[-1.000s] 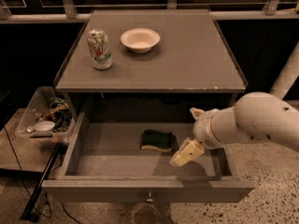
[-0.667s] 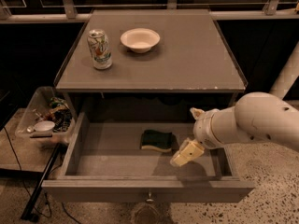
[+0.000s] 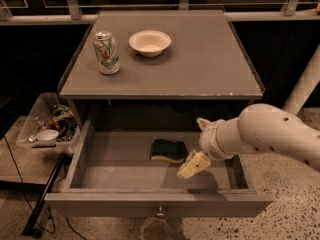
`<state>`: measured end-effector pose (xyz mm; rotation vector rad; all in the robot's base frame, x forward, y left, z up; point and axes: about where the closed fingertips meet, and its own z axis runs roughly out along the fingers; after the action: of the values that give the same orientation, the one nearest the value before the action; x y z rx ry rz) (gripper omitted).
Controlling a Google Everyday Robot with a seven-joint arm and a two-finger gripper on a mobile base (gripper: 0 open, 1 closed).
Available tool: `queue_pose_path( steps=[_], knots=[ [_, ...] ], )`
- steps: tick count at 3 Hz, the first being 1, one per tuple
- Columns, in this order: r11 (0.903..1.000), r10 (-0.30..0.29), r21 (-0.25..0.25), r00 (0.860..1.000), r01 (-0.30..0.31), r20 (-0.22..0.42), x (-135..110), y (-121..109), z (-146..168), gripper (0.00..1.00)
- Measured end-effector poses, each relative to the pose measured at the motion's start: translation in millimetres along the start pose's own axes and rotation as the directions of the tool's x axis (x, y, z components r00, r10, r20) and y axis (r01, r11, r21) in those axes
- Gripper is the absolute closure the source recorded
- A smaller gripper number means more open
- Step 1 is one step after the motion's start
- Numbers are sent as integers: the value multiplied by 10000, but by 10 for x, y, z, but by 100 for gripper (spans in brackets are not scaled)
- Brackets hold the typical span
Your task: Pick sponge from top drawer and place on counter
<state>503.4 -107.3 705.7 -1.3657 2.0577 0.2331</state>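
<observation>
The sponge (image 3: 168,150), dark green on top with a pale yellow layer beneath, lies flat on the floor of the open top drawer (image 3: 120,166), right of its middle. My gripper (image 3: 190,148) hangs inside the drawer just right of the sponge, on the white arm that comes in from the right. Its fingers (image 3: 193,164) stand apart, one low toward the drawer front and one higher toward the back, with nothing between them. I cannot tell whether it touches the sponge. The counter (image 3: 200,59) is the grey-brown cabinet top above the drawer.
A soda can (image 3: 106,52) and a white bowl (image 3: 150,42) stand on the counter's left half. A clear plastic bin of clutter (image 3: 49,125) sits left of the drawer. A metal knob (image 3: 160,213) is on the drawer front. A railing runs behind the cabinet.
</observation>
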Motion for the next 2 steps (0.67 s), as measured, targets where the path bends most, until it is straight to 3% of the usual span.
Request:
queue_pose_path(
  steps=[2],
  knots=[
    [9927,-1065,610,9935,1039,413,-104,-194,415,0]
  ],
)
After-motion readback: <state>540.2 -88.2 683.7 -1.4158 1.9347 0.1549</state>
